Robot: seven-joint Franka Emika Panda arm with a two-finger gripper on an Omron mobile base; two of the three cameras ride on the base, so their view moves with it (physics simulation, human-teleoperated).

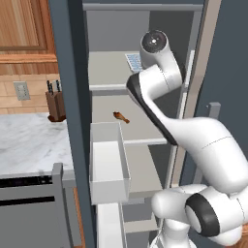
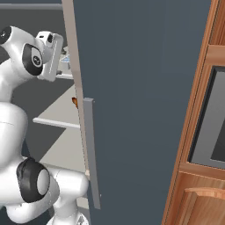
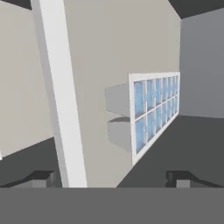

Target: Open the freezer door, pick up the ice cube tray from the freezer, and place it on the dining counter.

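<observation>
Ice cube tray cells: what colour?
Pale blue cells in a white frame on the ice cube tray; hand view shows it best.

Both base views look forward into the freezer (image 1: 140,97); hand view sits close, seemingly above its shelf.

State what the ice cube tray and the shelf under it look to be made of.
Ice cube tray: probably matte white plastic, thin even frame around pale blue cells that could be ice. Shelf: likely painted metal or plastic, flat pale grey, no grain or gloss. Rendered, so neither is certain.
</observation>
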